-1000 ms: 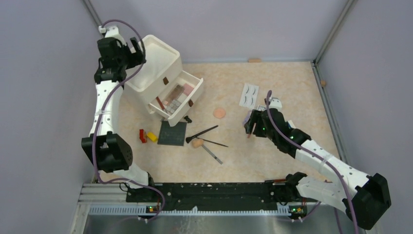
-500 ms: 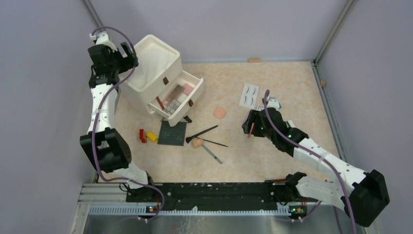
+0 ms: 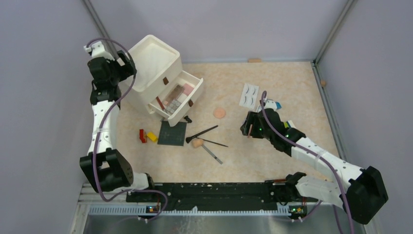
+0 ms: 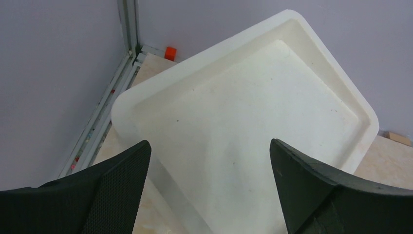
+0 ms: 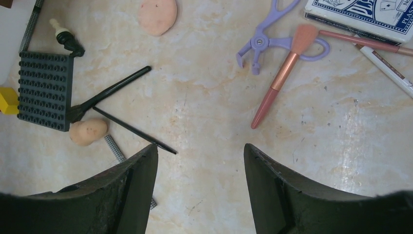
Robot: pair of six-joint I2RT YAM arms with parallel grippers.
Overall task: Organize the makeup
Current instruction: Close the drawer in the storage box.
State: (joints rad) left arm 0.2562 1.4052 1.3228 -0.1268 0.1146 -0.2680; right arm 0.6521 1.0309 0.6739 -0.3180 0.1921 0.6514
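2 spread, empty grippers: the left gripper (image 4: pixel 207 146) hovers over the white organizer (image 4: pixel 243 112); the right gripper (image 5: pixel 200 146) hangs above the counter (image 5: pixel 341 146), where a pink brush (image 5: pixel 283 75) and black brush (image 5: pixel 112 92) lie loose (more makeup sits in the open drawer (image 3: pixel 197 92)).

A rose-handled brush (image 5: pixel 280 80), round peach puff (image 5: pixel 157 14) and thin black brushes (image 5: pixel 114 88) lie scattered flat, apart.

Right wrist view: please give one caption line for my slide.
Open right gripper above the table; pink brush and lilac curler upper right, black brush and peach puff upper left.
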